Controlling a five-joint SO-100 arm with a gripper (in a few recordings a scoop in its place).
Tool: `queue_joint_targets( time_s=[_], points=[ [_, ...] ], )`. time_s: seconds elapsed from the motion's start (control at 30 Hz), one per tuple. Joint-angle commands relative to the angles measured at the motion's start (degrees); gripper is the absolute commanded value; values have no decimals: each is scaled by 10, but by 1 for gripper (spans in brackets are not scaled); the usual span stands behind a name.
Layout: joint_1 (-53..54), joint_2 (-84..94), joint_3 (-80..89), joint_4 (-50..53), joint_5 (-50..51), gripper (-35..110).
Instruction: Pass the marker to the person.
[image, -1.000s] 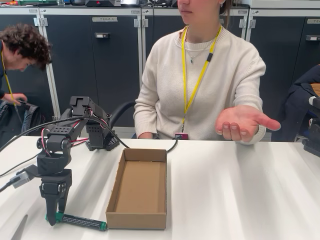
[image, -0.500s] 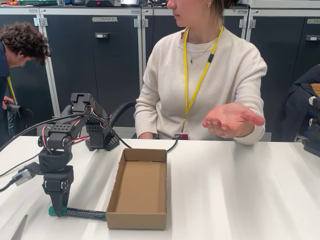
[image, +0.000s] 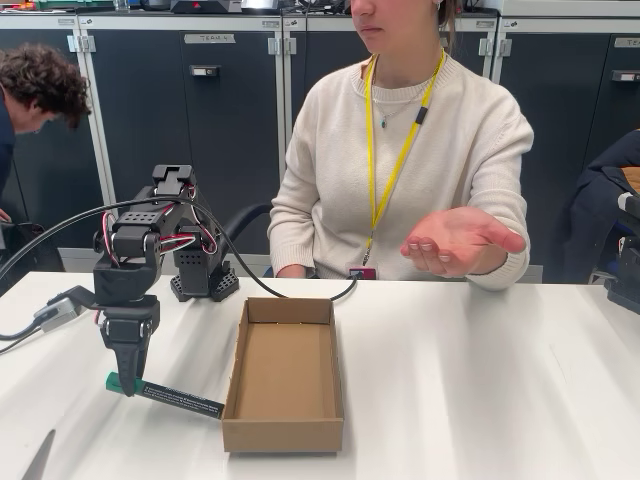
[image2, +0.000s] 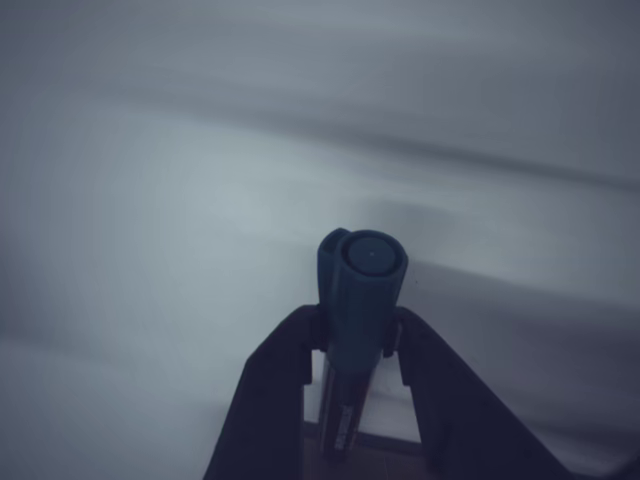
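The marker (image: 170, 396), dark-barrelled with a bright green cap, hangs just above the white table at the left in the fixed view, its cap end raised and its far end dipping toward the cardboard box. My black gripper (image: 124, 383) is shut on it near the cap. In the wrist view the marker (image2: 358, 300) points at the camera, cap end first, pinched between the two dark fingers (image2: 275, 370) of the gripper (image2: 357, 335). The person (image: 410, 150), in a cream sweater with a yellow lanyard, sits behind the table and holds an open palm (image: 455, 240) up at the right.
An open, shallow cardboard box (image: 284, 372) lies in the middle of the table, just right of the marker. A grey pointed object (image: 38, 458) lies at the front left corner. Cables (image: 50, 310) trail left from the arm. Another person (image: 35, 90) bends at far left.
The gripper has lifted the marker off the table and moved it up and a little right; the cap end rose. The person's open hand shifted slightly left.
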Motion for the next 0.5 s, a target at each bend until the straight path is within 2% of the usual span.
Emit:
queue_joint_targets(
  time_s=[0.0, 0.3, 0.47],
  points=[
    [-34, 67, 11, 13, -10, -5],
    [-33, 36, 143, -91, -18, -5],
    [-30, 70, 195, -97, -4, -5]
  ],
)
